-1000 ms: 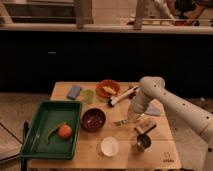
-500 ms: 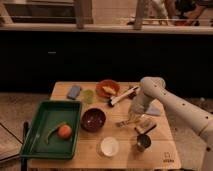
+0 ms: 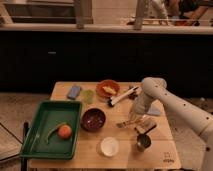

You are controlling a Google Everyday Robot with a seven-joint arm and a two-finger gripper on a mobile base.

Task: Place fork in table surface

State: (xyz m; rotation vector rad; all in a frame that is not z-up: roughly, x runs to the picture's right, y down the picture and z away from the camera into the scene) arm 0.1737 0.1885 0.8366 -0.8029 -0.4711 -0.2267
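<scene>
Table surface: the light tan wooden tabletop (image 3: 90,152) filled the middle of the view, with a small dark logo at its near right corner.
Arm: the white arm (image 3: 172,102) reached in from the right and bent down over the right half of the table.
Green tray: the tray (image 3: 37,140) sat on the left side, holding an orange fruit (image 3: 64,131) and a green pepper-like item.
Bowls: a brown bowl (image 3: 93,119) stood centre, an orange bowl (image 3: 108,89) behind it, a white cup (image 3: 109,146) in front.
Stick tool: a black-and-white tool (image 3: 123,96) lay just left of the arm.
Gripper: the gripper (image 3: 134,119) hung low, just above the wood, right of the brown bowl; whether it was spread or pinched I could not tell.
Fork: the fork (image 3: 125,123) showed as a thin pale sliver at the gripper's tip, near or on the wood; contact was unclear.
Doing it well: lower until the fork lies flat on bare wood, release gently, then lift straight up, clear of the metal cup (image 3: 143,142) nearby.
</scene>
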